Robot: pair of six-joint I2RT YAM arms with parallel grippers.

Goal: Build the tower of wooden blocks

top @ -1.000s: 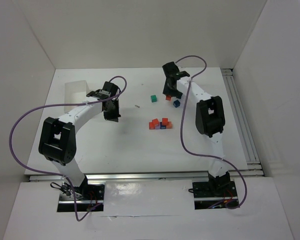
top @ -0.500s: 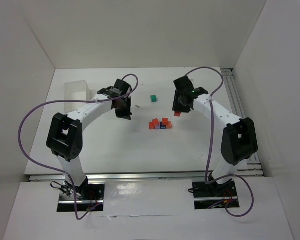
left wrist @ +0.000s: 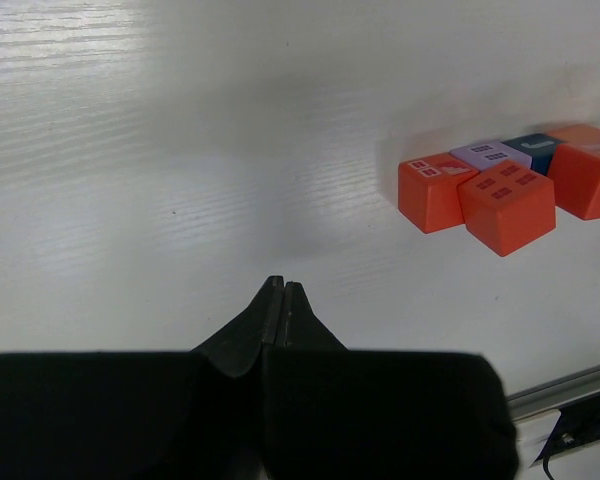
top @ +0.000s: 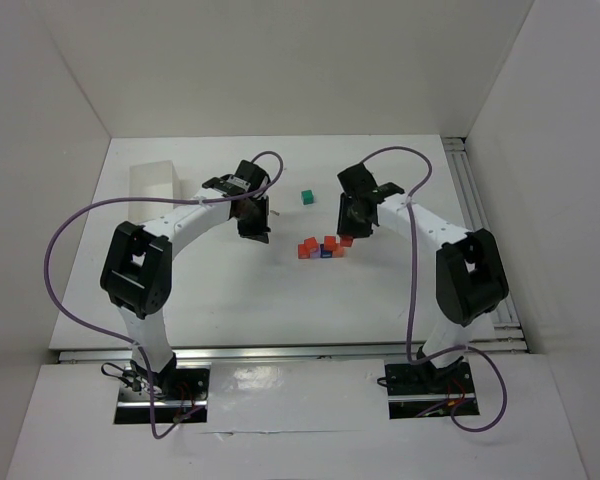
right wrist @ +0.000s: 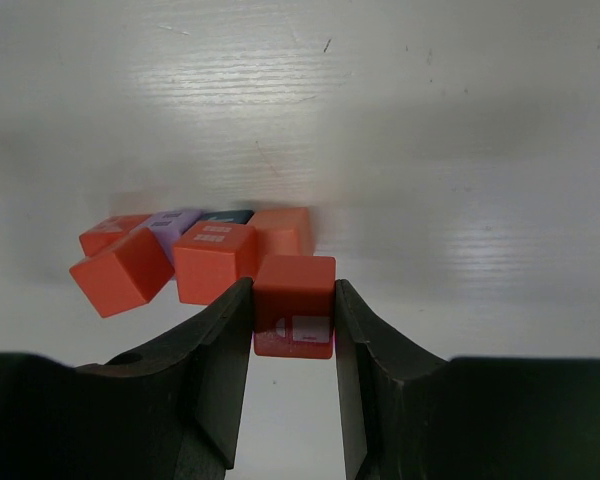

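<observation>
My right gripper (right wrist: 292, 318) is shut on a red wood block (right wrist: 294, 290) held just above the table, right beside the low cluster of wood blocks that forms the tower (top: 320, 247). In the right wrist view the cluster shows orange cubes (right wrist: 212, 260), a purple cube (right wrist: 175, 220) and a dark blue cube (right wrist: 227, 215). My left gripper (left wrist: 281, 287) is shut on nothing and points at bare table to the left of the cluster (left wrist: 490, 190). A teal wood block (top: 307, 197) lies alone behind the cluster.
A white rectangular tray (top: 152, 180) stands at the back left. White walls enclose the table on three sides, and a metal rail (top: 480, 230) runs along its right edge. Purple cables loop above both arms.
My right gripper has carried the red block from the back right forward and left to the cluster's right end. My left gripper has swung right, toward the middle of the table.
</observation>
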